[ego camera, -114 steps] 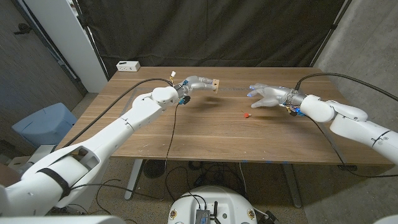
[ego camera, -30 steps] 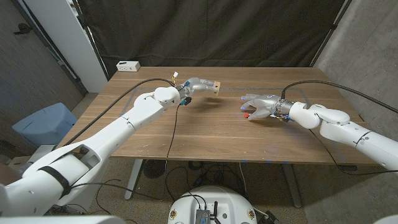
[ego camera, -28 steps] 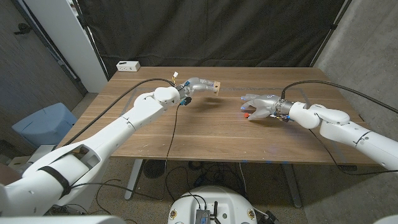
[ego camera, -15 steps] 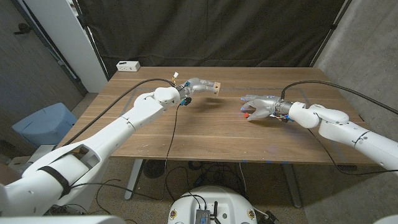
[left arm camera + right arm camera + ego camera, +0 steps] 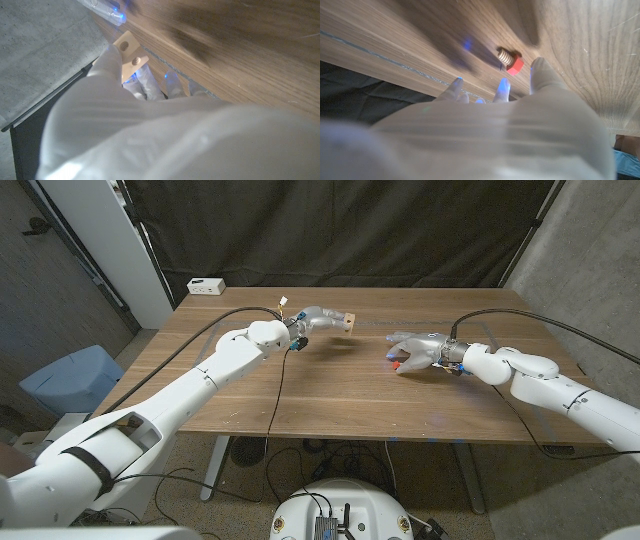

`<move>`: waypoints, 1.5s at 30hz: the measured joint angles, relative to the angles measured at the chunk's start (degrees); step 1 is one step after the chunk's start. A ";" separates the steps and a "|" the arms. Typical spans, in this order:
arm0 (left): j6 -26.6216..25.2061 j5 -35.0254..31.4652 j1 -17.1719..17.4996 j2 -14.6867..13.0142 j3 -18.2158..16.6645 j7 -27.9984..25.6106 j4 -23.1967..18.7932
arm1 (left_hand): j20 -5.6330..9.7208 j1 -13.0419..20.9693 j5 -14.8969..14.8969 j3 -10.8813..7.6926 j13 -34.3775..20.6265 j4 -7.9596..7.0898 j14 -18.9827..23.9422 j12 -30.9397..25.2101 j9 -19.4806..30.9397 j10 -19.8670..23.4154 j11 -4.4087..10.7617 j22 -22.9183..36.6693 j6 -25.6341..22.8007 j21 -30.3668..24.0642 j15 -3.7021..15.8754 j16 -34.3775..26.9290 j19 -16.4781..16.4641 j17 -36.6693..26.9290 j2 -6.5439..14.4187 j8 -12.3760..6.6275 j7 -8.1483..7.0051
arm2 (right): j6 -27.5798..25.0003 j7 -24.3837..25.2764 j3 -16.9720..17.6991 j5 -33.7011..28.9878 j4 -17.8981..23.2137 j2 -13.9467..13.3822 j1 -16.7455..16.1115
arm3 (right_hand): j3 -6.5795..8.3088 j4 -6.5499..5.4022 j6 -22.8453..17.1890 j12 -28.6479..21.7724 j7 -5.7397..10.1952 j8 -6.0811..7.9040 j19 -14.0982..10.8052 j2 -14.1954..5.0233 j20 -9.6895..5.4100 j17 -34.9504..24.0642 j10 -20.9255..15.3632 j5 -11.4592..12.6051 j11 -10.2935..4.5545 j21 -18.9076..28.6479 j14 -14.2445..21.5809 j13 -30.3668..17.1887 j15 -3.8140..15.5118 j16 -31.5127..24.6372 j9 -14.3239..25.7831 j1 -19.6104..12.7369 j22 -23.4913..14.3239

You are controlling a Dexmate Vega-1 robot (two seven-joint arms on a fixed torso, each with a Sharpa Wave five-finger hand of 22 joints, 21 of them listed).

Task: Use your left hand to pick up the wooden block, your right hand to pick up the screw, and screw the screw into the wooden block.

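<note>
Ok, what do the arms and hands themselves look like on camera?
Both arms are glossy white rounded shells with black cables running along them. The left hand and right hand are pale silver-grey, and blue lights glow at the fingers in the wrist views.

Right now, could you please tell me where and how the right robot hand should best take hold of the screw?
Probably pinch the red head of the screw, coming down from above. It lies on its side on the table, threads pointing away from the right robot hand.

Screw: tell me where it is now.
The screw lies on the table, right of centre in the head view, just beyond the right hand fingertips; not gripped.
</note>
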State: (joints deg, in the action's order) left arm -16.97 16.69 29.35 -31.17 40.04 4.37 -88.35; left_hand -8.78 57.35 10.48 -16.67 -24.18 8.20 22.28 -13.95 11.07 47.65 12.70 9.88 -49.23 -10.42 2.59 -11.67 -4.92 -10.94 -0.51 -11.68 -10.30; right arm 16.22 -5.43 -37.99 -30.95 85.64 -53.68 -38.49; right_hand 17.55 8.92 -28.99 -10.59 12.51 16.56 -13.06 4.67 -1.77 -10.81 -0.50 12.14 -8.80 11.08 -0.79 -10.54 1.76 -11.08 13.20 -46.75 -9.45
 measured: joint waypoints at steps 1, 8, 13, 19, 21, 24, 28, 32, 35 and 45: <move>0.02 0.00 0.00 0.00 0.00 0.02 0.00 | 0.00 0.00 0.00 0.00 0.00 0.00 0.00 0.00 0.00 0.00 0.00 0.00 0.00 0.00 0.00 0.00 0.00 0.00 0.00 0.00 0.00 | 0.00 0.00 -0.04 0.00 -0.06 0.05 0.03 | 0.00 0.00 -0.21 0.00 0.20 0.27 -0.18 -0.01 -0.18 0.00 0.00 0.25 0.00 0.00 0.08 0.00 0.08 0.00 0.00 0.00 0.00; 0.11 0.00 -0.01 0.01 0.02 0.10 0.07 | 0.00 0.00 0.00 0.00 0.00 0.00 0.00 0.46 -0.01 0.00 0.00 0.00 0.01 0.00 0.00 0.00 0.00 0.00 0.00 0.01 0.01 | 0.37 0.85 -0.27 -0.21 -0.63 0.31 0.22 | 0.27 0.27 -2.03 -0.23 -0.02 1.32 -0.67 -0.77 -0.27 0.16 -0.75 0.39 -0.31 0.00 0.60 0.00 -0.03 0.00 0.53 -0.78 0.00; 0.13 0.00 -0.01 0.02 0.05 0.18 0.12 | 0.00 -0.01 0.00 0.00 0.00 0.01 0.00 0.46 -0.02 0.00 0.00 0.00 0.01 0.00 0.00 0.00 0.00 0.00 0.01 0.01 0.01 | 0.57 1.35 -0.42 -0.47 -0.93 0.38 0.25 | 0.26 0.26 -2.75 -0.23 0.08 1.77 -0.98 -0.53 -0.18 0.16 -0.96 0.77 -0.53 0.00 0.82 0.01 0.19 0.00 0.65 -1.46 0.00; 0.14 0.01 -0.01 0.04 0.11 0.26 0.14 | 0.00 -0.23 0.00 0.07 -0.07 0.07 0.00 0.46 -0.04 0.00 0.00 0.00 -0.20 0.00 0.00 0.00 0.00 0.00 0.23 0.03 -0.21 | 0.87 1.91 -0.60 -0.76 -1.48 0.42 0.35 | 0.49 0.49 -3.25 -0.23 0.16 2.17 -0.98 -0.84 -0.17 0.16 -1.05 0.82 -0.62 0.00 0.92 0.01 0.27 0.00 0.79 -1.77 0.00; 0.14 0.01 -0.01 0.04 0.11 0.26 0.14 | 0.00 -0.23 0.00 0.07 -0.15 0.07 0.00 0.46 -0.03 0.00 0.00 0.00 -0.12 0.00 0.00 0.00 0.00 0.00 0.23 0.03 -0.29 | 0.87 1.91 -0.64 -0.76 -1.59 0.43 0.36 | 0.49 0.49 -3.36 -0.23 0.08 2.31 -0.98 -0.72 -0.17 0.16 -1.05 0.82 -0.62 0.00 1.21 0.01 -0.02 0.00 0.79 -1.92 0.00; 0.07 0.01 -0.01 0.09 0.16 0.26 0.05 | 0.00 -0.23 0.00 0.08 -0.15 0.08 0.00 0.46 0.00 0.00 0.00 0.00 -0.12 0.00 0.00 0.00 0.00 0.00 0.23 0.03 -0.29 | 1.30 2.71 -0.70 -1.11 -1.88 0.44 0.37 | 0.49 0.49 -3.36 -0.36 0.08 2.53 -1.19 -0.84 -0.38 0.16 -1.36 0.82 -0.92 0.00 1.21 0.01 -0.02 -0.40 1.05 -2.36 0.00; -0.14 0.01 -0.01 0.15 0.21 0.27 -0.02 | 0.00 -0.23 0.00 0.08 -0.15 0.08 0.00 0.46 0.01 0.00 0.00 0.00 -0.12 -0.41 0.00 0.00 0.00 0.00 0.23 0.07 -0.28 | 1.45 3.07 -0.77 -1.26 -2.14 0.47 0.41 | 0.49 0.49 -3.98 -0.44 0.08 2.75 -1.71 -1.14 -0.28 0.16 -1.36 1.13 -0.92 0.00 1.46 0.01 0.23 -0.45 1.06 -2.67 0.00; -0.19 0.01 -0.09 0.29 0.31 0.27 -0.04 | 0.00 -0.24 0.00 0.08 -0.15 0.08 0.00 0.46 0.01 0.00 0.00 0.00 -0.13 -0.44 0.00 0.00 0.00 0.00 0.24 0.08 -0.27 | 1.73 3.67 -0.84 -1.52 -2.41 0.48 0.45 | 0.49 0.49 -4.40 -0.44 0.10 3.16 -1.71 -0.93 -0.28 0.16 -1.77 1.22 -1.34 0.00 1.72 0.01 0.08 -0.44 1.32 -2.89 0.00; -0.27 0.01 -0.13 0.38 0.38 0.27 -0.04 | 0.00 -0.41 -0.01 0.14 -0.15 0.14 0.00 0.46 0.01 0.00 0.00 0.00 -0.35 -0.44 0.00 0.00 0.00 0.00 0.41 0.18 -0.04 | 1.89 4.05 -0.87 -1.64 -2.64 0.50 0.48 | 0.49 0.49 -5.02 -0.51 0.07 3.59 -2.03 -0.99 -0.61 0.15 -1.96 1.44 -1.41 0.00 2.06 0.02 0.01 -0.44 1.38 -3.42 0.00; -0.36 0.03 -0.33 0.69 0.54 0.32 0.35 | 0.00 -0.46 -0.01 0.15 -0.15 0.15 0.00 0.46 -0.01 0.00 0.00 0.00 -0.44 -0.44 0.00 0.00 0.00 0.00 0.46 0.00 0.06 | 2.27 4.88 -1.10 -1.94 -3.31 0.77 0.70 | 0.49 0.49 -7.91 -0.67 0.06 5.25 -2.32 -1.22 -0.27 0.00 -2.78 1.66 -1.11 0.00 2.33 0.02 0.29 -0.45 2.12 -3.64 0.00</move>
State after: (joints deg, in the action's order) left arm -17.33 16.72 29.02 -30.48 40.58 4.69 -88.00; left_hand -8.78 56.89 10.47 -16.52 -24.33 8.35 22.28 -13.49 11.06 47.65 12.69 9.88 -49.67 -10.85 2.59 -11.67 -4.92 -10.94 -0.05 -11.68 -10.24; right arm 18.49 -0.55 -39.09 -32.89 82.33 -52.91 -37.79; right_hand 18.04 9.41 -36.90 -11.26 12.57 21.81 -15.38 3.46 -2.04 -10.81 -3.28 13.80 -9.91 11.08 1.54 -10.52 2.05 -11.52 15.32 -50.40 -9.45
